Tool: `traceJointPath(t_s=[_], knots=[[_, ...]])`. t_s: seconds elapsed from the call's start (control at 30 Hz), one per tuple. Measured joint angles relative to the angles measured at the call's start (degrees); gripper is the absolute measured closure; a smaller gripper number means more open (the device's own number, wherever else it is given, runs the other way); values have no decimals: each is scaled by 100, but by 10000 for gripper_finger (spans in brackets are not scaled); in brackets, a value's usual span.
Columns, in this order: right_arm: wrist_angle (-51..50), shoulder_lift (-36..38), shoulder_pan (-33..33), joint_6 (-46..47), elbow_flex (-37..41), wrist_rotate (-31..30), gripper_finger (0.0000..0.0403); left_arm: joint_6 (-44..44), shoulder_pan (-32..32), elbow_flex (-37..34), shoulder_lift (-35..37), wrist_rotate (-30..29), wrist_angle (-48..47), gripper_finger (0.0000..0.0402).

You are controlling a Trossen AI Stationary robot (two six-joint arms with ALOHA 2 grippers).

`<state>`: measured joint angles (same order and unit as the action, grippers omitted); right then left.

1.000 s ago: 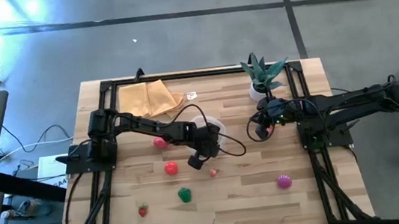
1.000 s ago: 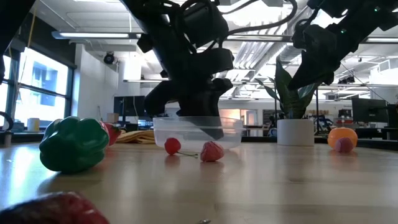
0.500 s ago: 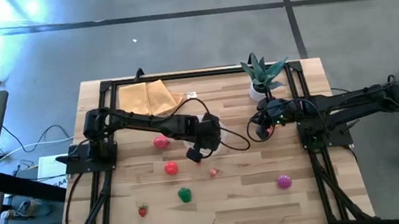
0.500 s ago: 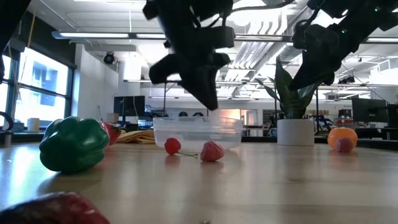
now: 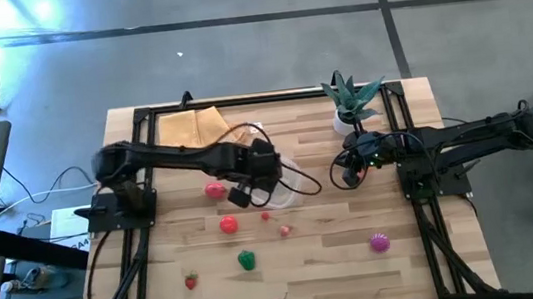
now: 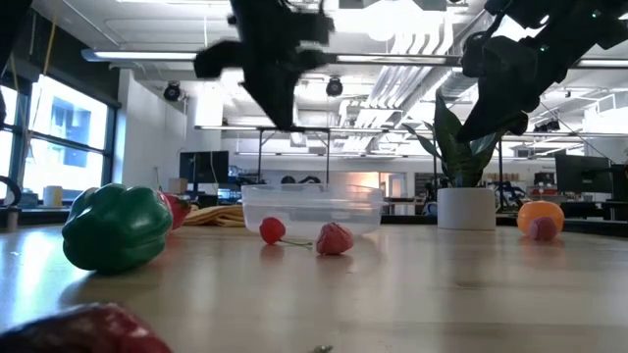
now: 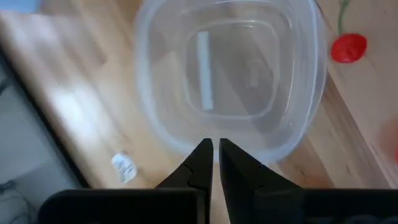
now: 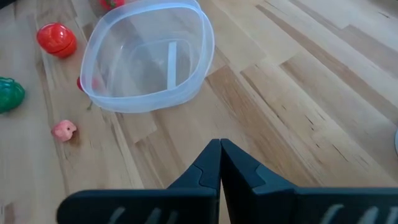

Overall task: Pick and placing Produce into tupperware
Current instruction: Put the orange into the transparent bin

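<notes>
The left gripper (image 5: 244,194) hangs above the near rim of the tupperware (image 5: 275,181), fingers pinched together and holding nothing. The clear tub sits empty around the middle of the tabletop (image 5: 429,252), slightly toward the far edge.

To do this step well, I'd say it should spread its fingers before dropping, pick the closest piece, perhaps the cherry (image 7: 347,47) just beside the tub, and come straight down so nothing rolls (round toys skid on smooth wood).

The right gripper (image 8: 220,163) waits near the potted plant (image 5: 351,101), also closed and empty.

The tub is thin, glossy, soft-cornered plastic. The green pepper (image 6: 116,227) looks lumpy and shiny; the small pink piece (image 8: 63,130) looks matte and knobbly.
</notes>
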<state>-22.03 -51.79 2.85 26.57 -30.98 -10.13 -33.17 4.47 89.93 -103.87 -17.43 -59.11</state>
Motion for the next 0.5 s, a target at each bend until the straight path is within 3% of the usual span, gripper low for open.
traceJointPath(t_s=[0.2,0.5], knots=[[-8,0,0,-1,0,13,403,48,2,-434,1081,-33,249,383],[-34,0,6,-99,0,11,403,354,2,-3351,3604,166,2291,383]])
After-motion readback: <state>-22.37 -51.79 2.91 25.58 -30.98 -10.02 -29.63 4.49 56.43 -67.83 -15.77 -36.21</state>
